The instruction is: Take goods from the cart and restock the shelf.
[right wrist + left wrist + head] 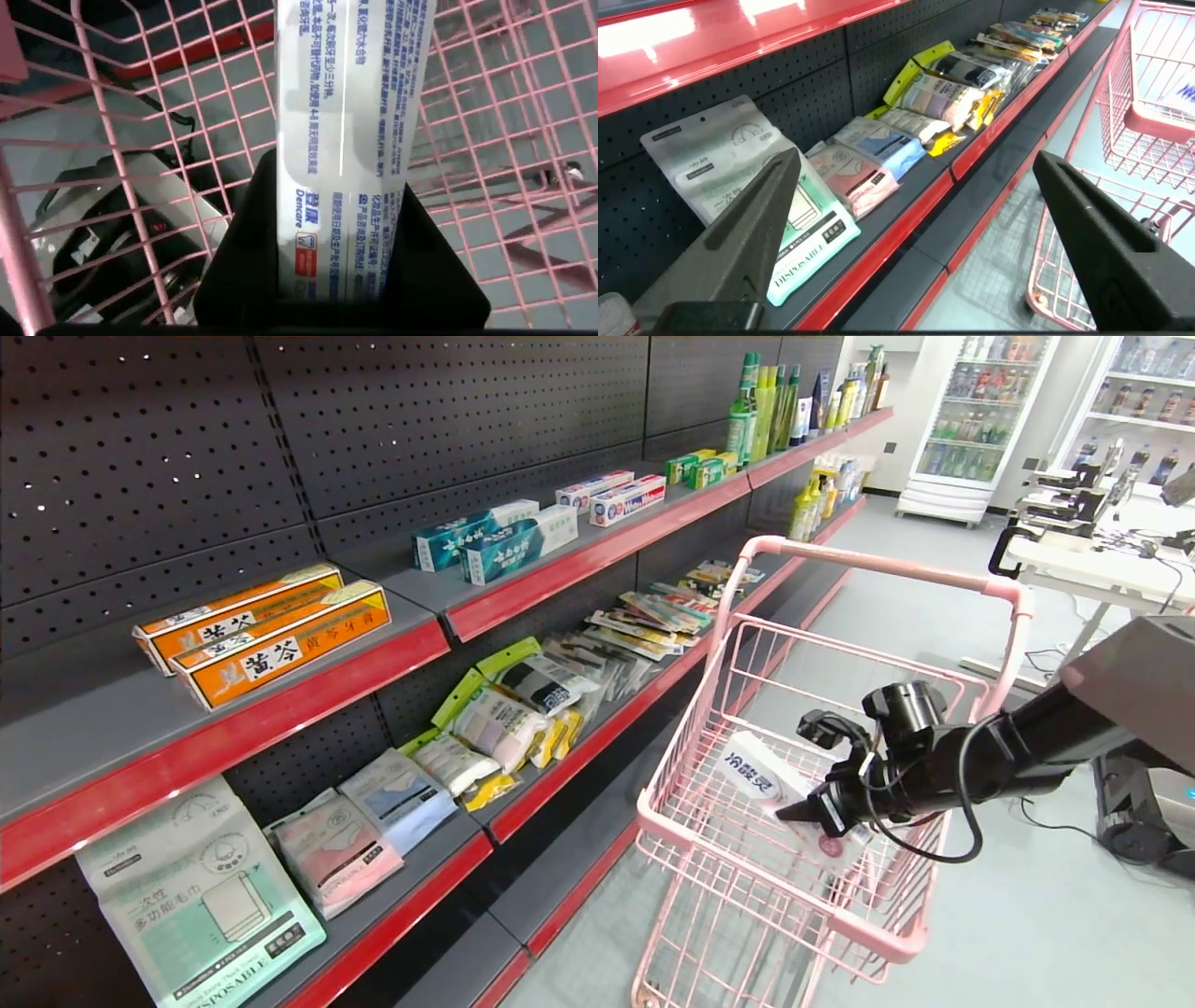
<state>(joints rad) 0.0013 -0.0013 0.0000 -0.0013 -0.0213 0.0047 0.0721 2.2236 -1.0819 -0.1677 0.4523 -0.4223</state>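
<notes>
A pink wire cart [878, 565] stands beside a red-edged store shelf [280, 709]. Inside its basket, the right gripper [805, 814] is clamped on one end of a long white toothpaste box [754, 773], its fingers pressing both long sides, probably so the box can be lifted out lengthwise. It is the one box seen in the cart. The left gripper [915, 182] hangs near the lower shelf with fingers spread wide, holding nothing. The upper shelf carries two orange toothpaste boxes [271, 635], two teal boxes [495, 541] and two red-and-white boxes [616, 495], laid flat.
</notes>
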